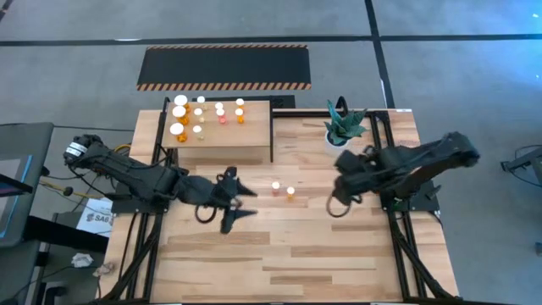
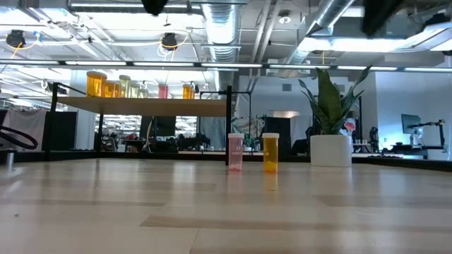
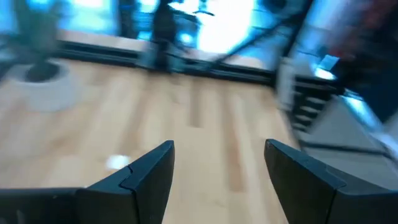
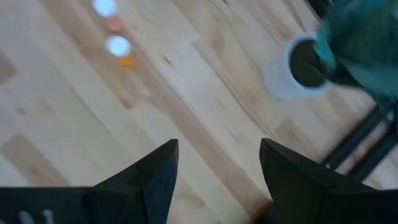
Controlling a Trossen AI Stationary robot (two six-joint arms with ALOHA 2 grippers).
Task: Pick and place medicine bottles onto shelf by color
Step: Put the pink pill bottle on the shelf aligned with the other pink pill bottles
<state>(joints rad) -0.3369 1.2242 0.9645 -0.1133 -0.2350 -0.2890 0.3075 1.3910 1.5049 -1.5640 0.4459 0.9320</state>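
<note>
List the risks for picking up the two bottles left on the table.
The pink bottle and orange bottle stand close together, so open fingers reaching for one may tip the other. The shelf is already crowded at its back, so a placed bottle could knock its neighbours. The right gripper hovers near the potted plant and might brush it.

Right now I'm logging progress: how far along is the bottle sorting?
Mostly done: about ten bottles stand on the shelf. Nothing is in hand; the left gripper and right gripper are both open and empty. Left: the pink bottle and orange bottle on the table.
</note>
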